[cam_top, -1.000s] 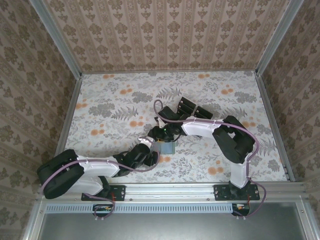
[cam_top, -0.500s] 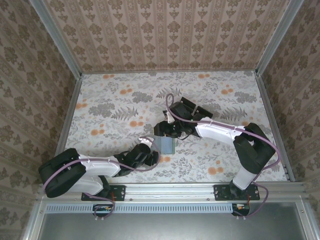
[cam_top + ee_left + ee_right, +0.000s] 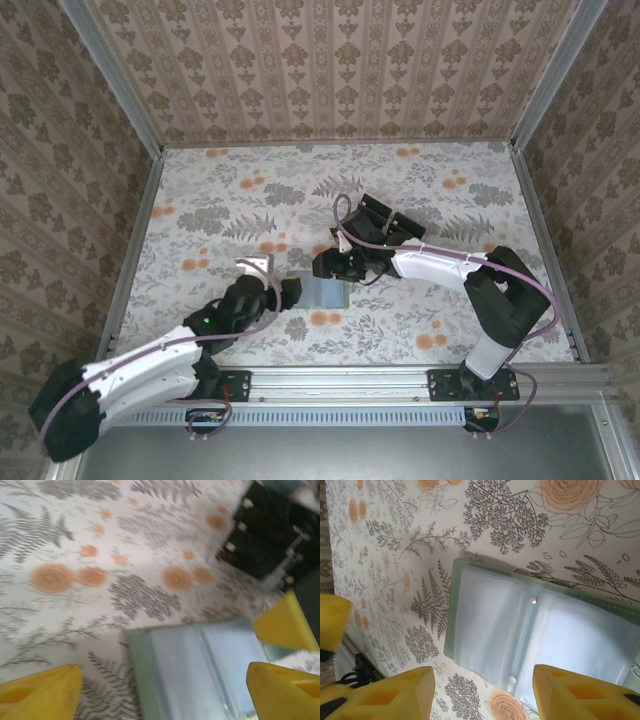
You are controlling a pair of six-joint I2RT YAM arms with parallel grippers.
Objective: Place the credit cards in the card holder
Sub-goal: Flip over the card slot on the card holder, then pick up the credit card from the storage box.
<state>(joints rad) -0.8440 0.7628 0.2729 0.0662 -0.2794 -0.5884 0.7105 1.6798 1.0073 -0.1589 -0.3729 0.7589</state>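
Green holder [image 3: 322,291] lies open, flat on the floral table [image 3: 200,220]. Left gripper [image 3: 160,690] sits just left of it, right gripper [image 3: 482,695] just behind, both jaws open, empty. Black cards [image 3: 380,213] lie farther behind

The left pincer [image 3: 273,281] has released the card holder [image 3: 322,292], now lying flat.

card holder [image 3: 200,665] blurred, cut by the lower edge, dark shapes [image 3: 270,535] beyond too blurred to name
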